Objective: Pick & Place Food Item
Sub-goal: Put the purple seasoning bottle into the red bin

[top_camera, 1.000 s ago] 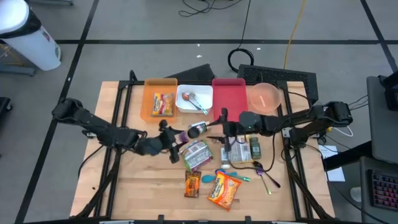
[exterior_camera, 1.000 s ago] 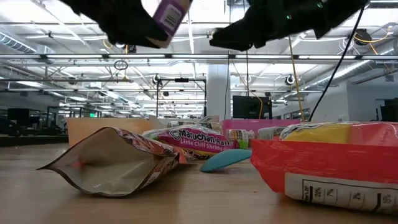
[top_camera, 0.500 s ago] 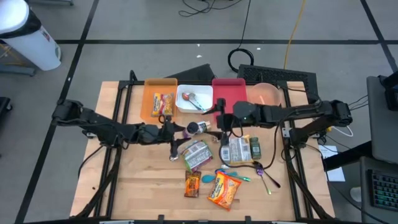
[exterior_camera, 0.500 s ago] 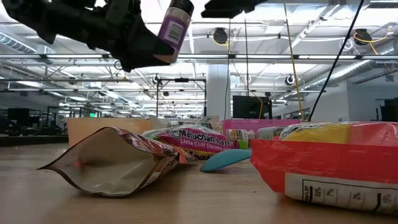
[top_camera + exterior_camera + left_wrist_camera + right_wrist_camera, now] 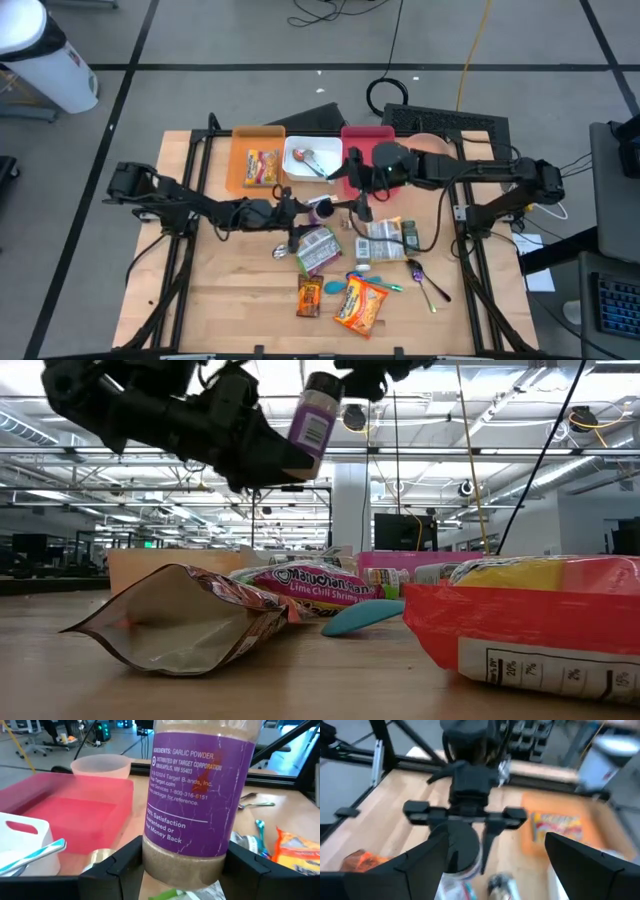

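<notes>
Above the table [image 5: 200,290], the left gripper [image 5: 308,211] has carried its clenched garlic powder jar [image 5: 314,417] toward the middle, where the right gripper [image 5: 352,186], fingers spread and empty, has withdrawn.

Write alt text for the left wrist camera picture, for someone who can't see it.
A purple-labelled garlic powder bottle fills the middle of the view, gripped between the left gripper's dark jaws. Behind it on the wooden table sit a red tray, a translucent pink bowl and the corner of a white container holding a light blue utensil.
</notes>
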Motion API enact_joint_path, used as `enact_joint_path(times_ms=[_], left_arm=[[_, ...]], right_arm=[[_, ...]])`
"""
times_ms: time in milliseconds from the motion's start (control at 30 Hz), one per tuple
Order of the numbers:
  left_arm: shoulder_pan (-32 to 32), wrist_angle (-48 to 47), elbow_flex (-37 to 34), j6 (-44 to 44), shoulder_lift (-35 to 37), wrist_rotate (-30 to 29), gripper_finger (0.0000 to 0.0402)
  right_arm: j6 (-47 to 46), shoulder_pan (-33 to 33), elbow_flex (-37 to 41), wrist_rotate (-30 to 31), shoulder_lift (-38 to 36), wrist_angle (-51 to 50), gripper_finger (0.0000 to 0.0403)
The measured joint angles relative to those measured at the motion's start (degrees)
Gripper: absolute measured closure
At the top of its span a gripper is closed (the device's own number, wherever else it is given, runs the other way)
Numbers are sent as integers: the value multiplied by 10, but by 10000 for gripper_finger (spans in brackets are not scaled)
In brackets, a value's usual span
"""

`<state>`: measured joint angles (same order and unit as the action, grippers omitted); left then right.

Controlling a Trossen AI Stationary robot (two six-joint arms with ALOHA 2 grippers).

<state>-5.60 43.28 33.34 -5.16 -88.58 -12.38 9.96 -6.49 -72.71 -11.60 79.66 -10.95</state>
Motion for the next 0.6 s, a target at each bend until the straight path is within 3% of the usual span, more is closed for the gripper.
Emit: enact_joint_path(times_ms=[100,267,600], left_arm=[[14,-2,16,0,-18,21,194],[34,-2,42,1,-43,68,199],[48,-30,46,6,-41,64,193]], right_arm=[[-17,-10,0,-36,10,-5,80],[-21,-9,0,-41,28,-11,81],[-44,-5,1,-82,52,-25,81]])
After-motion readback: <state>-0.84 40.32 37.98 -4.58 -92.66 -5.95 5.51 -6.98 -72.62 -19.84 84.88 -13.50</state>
